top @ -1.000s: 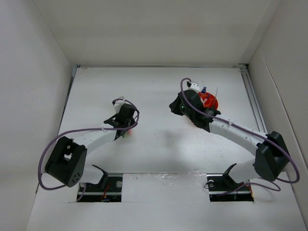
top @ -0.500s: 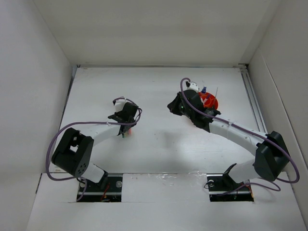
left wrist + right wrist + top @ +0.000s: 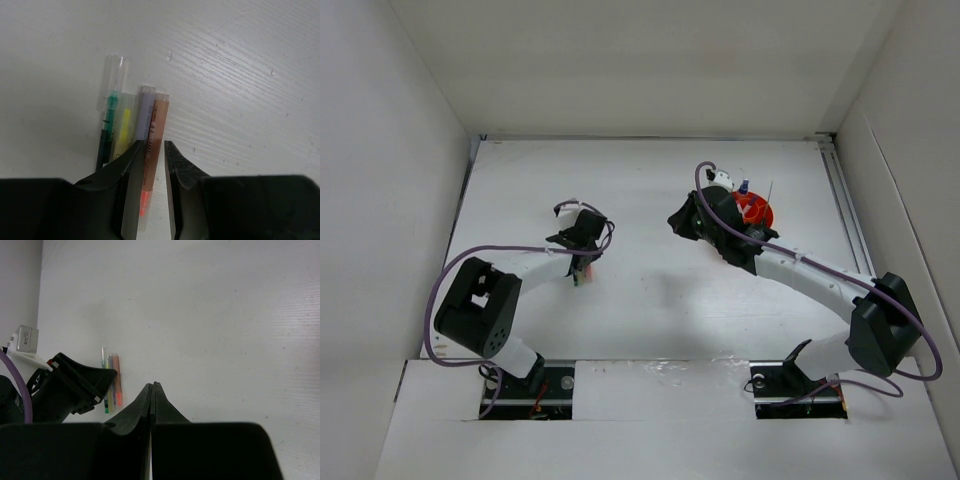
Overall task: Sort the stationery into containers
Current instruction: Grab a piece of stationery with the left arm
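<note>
Four pens lie side by side on the white table: a green pen [image 3: 106, 135] with a clear cap, a yellow highlighter [image 3: 122, 127], a lilac pen [image 3: 144, 117] and an orange pen [image 3: 157, 120]. My left gripper [image 3: 153, 145] is low over them, slightly open. The orange pen runs between its fingers, against the left one, with a thin gap to the right one. From above, the left gripper [image 3: 582, 268] covers most of the pens [image 3: 577, 280]. My right gripper [image 3: 152, 386] is shut on nothing and hovers mid-table [image 3: 678, 222]. The orange tub [image 3: 761, 212] sits behind the right arm, with several items standing in it.
A blue-capped bottle [image 3: 745, 187] and a thin stick [image 3: 769, 190] poke up from the tub. White walls close in the table on the left, the back and the right. The right wrist view shows the left gripper [image 3: 75, 385] beside the pens [image 3: 113, 380].
The left arm's elbow has swung up and to the right while its gripper stayed over the pens, shifting slightly. The right arm has hardly moved.
</note>
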